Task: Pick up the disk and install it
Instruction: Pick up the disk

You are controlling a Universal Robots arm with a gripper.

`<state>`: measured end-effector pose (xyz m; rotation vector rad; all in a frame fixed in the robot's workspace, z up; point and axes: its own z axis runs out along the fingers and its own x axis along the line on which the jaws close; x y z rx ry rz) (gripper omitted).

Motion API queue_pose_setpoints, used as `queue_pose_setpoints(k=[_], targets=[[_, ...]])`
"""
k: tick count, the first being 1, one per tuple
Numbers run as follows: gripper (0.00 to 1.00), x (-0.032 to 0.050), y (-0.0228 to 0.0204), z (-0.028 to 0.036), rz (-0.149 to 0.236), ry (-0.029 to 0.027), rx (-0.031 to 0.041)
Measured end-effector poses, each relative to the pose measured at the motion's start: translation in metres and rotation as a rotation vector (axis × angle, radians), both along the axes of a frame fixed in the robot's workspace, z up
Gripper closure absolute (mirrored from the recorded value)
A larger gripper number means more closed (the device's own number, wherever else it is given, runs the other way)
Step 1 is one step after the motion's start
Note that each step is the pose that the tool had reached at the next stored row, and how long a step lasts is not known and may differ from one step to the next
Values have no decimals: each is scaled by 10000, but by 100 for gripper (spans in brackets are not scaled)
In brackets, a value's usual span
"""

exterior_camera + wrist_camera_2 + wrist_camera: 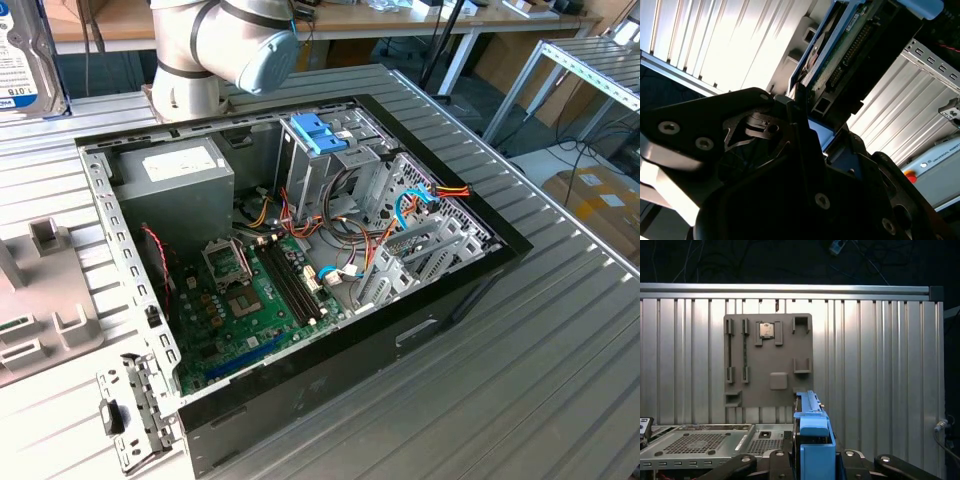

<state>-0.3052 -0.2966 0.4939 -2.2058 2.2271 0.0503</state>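
Note:
The disk stands upright in the air at the far corner of the exterior view's left, showing its white label with a blue band. In the second wrist view my gripper is shut on the disk, whose green circuit board and connector edge face the camera, with a light-blue plastic rail along it. In the first wrist view the blue rail on the disk rises between my gripper's black fingers, above the ribbed metal table.
An open computer case lies on the table, holding a grey power-supply box, a motherboard and a drive cage with blue tabs. A grey fixture plate lies to the left of the case in the exterior view. A loose metal bracket lies near the front corner.

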Motion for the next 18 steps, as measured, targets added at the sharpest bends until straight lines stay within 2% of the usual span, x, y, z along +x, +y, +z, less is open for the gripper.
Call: queue_pose_setpoints(k=[3, 18], targets=[[63, 69, 0, -1, 1, 0, -8], [63, 313, 0, -5, 0, -1, -50]])
